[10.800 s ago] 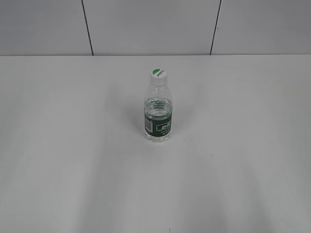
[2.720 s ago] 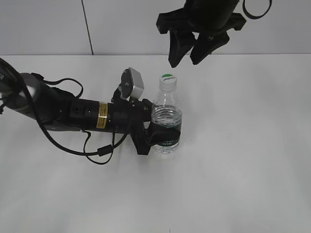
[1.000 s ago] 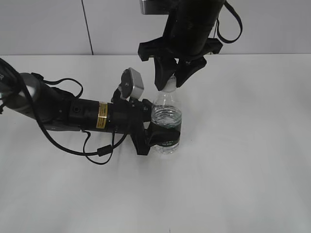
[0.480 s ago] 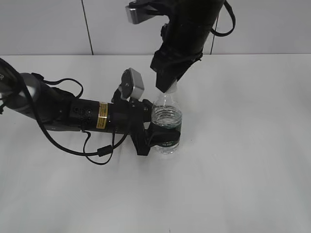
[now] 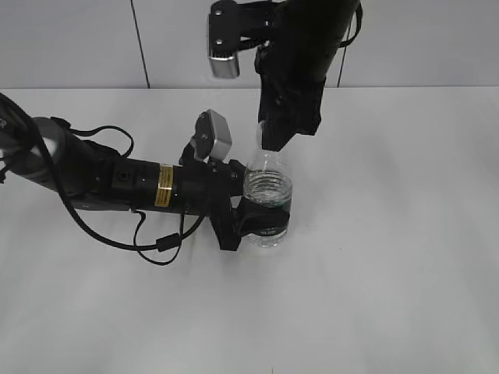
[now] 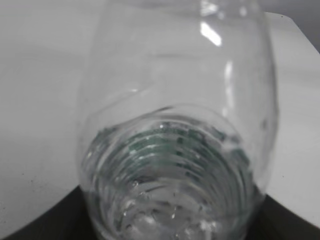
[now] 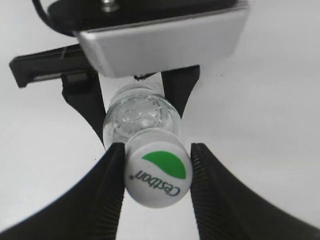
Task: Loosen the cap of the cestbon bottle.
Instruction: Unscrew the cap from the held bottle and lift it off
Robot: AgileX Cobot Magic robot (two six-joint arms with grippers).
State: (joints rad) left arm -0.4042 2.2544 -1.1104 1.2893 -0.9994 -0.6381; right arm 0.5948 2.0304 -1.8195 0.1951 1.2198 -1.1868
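Note:
The cestbon bottle (image 5: 267, 187) stands upright on the white table, clear with a dark green label band. My left gripper (image 5: 261, 216) reaches in from the left and is shut on the bottle at the band; in the left wrist view the bottle (image 6: 175, 150) fills the frame, with dark fingers (image 6: 30, 225) at the bottom corners. My right gripper (image 5: 273, 140) comes down from above and covers the bottle's top. In the right wrist view the white cap (image 7: 158, 173) with its green leaf patch sits between the two black fingers (image 7: 112, 170), which press on its sides.
The left arm (image 5: 117, 183) lies low along the table from the left edge, a cable loop (image 5: 160, 245) trailing in front of it. The white table (image 5: 390, 273) stretches right and forward. A grey panelled wall (image 5: 78, 39) closes the back.
My right gripper has turned about the bottle's top, its wrist camera swinging round to the left, fingers staying on the cap. The left arm and the bottle have stayed put.

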